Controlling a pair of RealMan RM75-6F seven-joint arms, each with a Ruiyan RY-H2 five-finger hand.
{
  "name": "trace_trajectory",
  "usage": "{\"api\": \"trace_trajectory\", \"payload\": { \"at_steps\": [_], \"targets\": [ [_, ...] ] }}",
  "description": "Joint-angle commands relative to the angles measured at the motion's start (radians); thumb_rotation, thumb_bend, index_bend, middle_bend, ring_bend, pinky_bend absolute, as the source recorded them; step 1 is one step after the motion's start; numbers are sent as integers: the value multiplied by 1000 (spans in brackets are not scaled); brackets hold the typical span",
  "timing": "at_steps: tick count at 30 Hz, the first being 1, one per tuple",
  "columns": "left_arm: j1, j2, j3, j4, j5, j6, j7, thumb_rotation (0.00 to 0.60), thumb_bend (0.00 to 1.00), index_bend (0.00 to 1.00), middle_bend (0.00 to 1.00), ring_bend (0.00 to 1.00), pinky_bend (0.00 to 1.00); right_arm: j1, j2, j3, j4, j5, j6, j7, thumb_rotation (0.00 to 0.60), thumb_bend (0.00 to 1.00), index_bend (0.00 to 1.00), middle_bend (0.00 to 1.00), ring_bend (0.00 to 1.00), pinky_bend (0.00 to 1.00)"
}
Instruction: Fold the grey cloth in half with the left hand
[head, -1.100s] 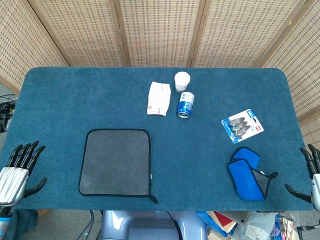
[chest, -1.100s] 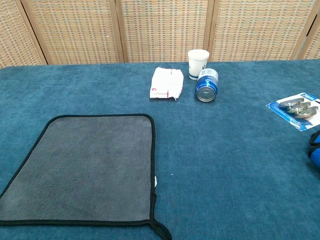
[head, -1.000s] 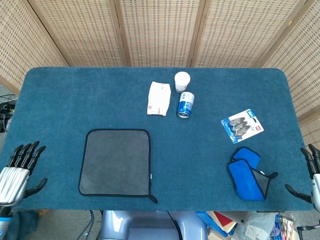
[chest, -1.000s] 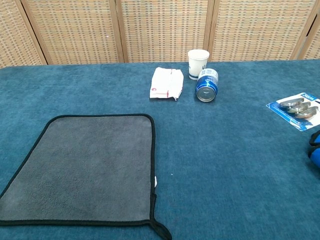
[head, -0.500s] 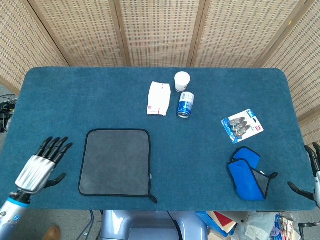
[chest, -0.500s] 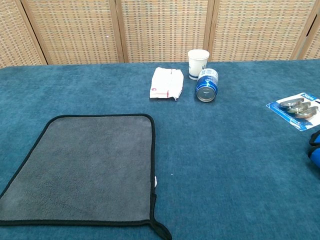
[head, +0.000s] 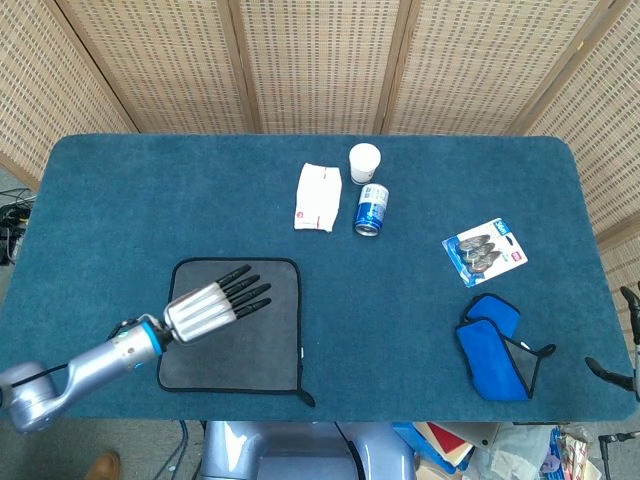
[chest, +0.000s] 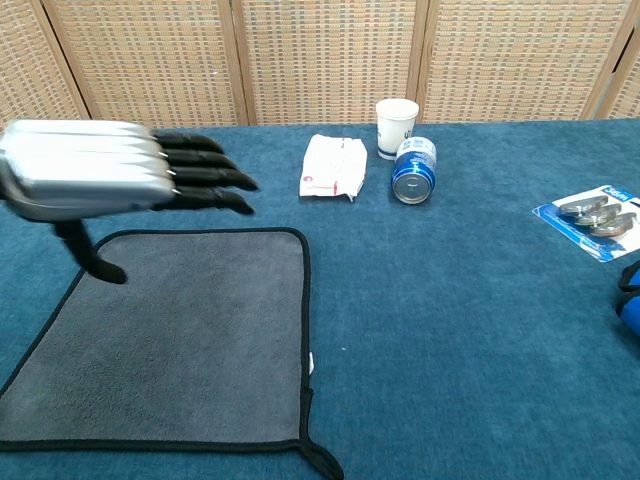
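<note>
Your left hand (head: 207, 306) hangs over the cloth (head: 262, 345), fingers (chest: 200, 175) straight and spread, holding nothing. The cloth lies flat and unfolded near the table's (head: 150, 200) front edge. Your right hand (head: 622, 370) barely shows at the edge, so its state is unclear.

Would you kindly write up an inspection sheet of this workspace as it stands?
Surface: blue carpeted table.
Job's things: grey cloth lies flat and unfolded near the front edge.
Clutter: white packet, paper cup, blue can on its side, blister pack, blue cloth.
Hands: left hand open, fingers straight, over the grey cloth; contact unclear. Right hand barely visible at the table's right edge.
Cables: some at the far left, off the table.
Surroundings: woven screens behind.
</note>
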Motion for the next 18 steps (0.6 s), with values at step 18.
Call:
{"api": "trace_trajectory", "payload": {
  "at_steps": [18],
  "targets": [
    [-327, -321, -14, 217, -84, -328, 146, 600, 128, 311, 0, 0, 0, 0, -5, 20, 44, 68, -41, 26, 600, 0, 0, 0, 0, 0]
  ]
}}
